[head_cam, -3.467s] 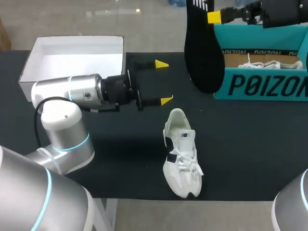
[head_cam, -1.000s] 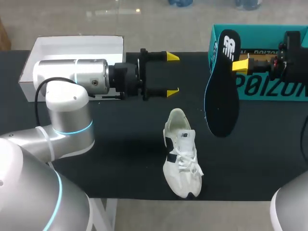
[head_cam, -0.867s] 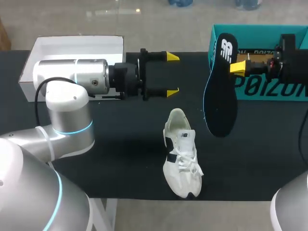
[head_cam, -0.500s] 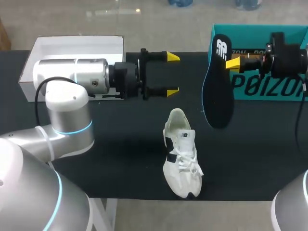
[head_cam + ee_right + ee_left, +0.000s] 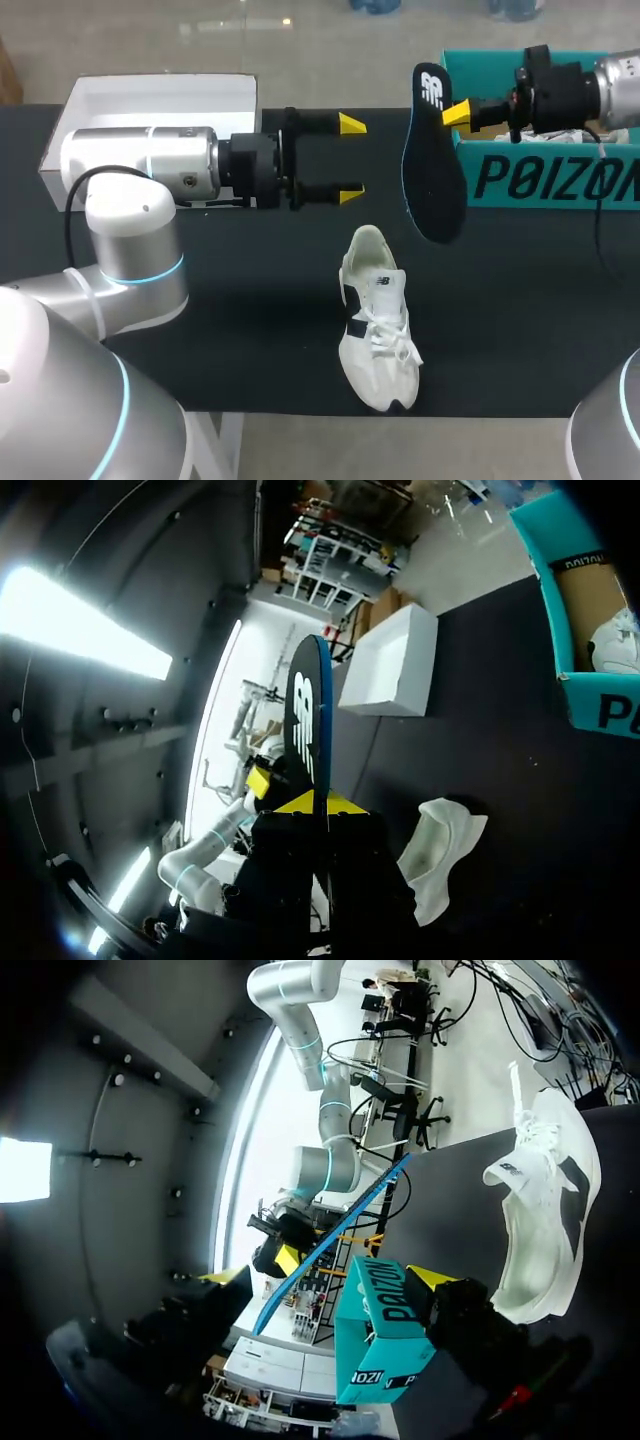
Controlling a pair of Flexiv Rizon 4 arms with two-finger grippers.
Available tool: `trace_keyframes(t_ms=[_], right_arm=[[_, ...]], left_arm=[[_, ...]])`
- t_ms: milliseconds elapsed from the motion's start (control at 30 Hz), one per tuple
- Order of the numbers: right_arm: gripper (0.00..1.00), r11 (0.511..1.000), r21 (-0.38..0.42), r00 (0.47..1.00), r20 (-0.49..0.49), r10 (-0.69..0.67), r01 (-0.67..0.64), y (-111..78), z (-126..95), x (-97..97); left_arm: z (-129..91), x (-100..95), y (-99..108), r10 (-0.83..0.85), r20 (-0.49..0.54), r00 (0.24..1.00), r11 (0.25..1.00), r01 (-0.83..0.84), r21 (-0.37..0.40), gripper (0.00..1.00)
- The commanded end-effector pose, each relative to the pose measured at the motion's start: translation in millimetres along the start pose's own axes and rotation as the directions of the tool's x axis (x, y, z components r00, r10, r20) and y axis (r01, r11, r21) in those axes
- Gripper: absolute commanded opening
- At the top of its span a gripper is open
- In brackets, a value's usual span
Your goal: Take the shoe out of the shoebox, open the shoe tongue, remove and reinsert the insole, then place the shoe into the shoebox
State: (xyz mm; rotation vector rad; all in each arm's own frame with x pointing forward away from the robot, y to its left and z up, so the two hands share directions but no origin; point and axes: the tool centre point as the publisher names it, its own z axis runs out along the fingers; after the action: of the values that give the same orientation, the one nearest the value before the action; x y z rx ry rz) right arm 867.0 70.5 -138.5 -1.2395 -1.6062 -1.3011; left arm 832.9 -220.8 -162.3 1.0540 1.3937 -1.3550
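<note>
The right gripper (image 5: 452,112) is clenched on the upper end of the black insole (image 5: 432,170). The insole hangs upright above the table (image 5: 520,310), just left of the teal shoebox (image 5: 545,178) at the far right. Inside that box lies a second white shoe (image 5: 612,638). The left gripper (image 5: 350,158) hovers with fingers spread, holding nothing, right of the open white box (image 5: 150,110), whose bare floor shows. The shoe (image 5: 378,320) lies mid-table, toe at the near edge, well apart from both boxes and the side edges.
</note>
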Motion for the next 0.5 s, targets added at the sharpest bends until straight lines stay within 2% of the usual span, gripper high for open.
trace_keyframes(t_ms=[33,267,500], right_arm=[[0.00,0.992,0.125,1.000,-0.015,0.010,-0.008,8.9,21,-7.3],[0.00,0.987,0.160,0.999,-0.023,0.031,-0.027,-2.8,41,-7.0],[0.00,0.986,0.164,0.999,-0.041,0.022,-0.015,-9.8,48,10.7]], left_arm=[[12,0.1,2,0.018,0.001,1.000,1.000,-0.018,-0.005,1.00],[28,-2.4,1,0.062,-0.016,0.998,0.998,-0.062,0.000,1.00],[37,1.5,2,0.107,-0.055,0.993,0.994,-0.108,-0.022,1.00]])
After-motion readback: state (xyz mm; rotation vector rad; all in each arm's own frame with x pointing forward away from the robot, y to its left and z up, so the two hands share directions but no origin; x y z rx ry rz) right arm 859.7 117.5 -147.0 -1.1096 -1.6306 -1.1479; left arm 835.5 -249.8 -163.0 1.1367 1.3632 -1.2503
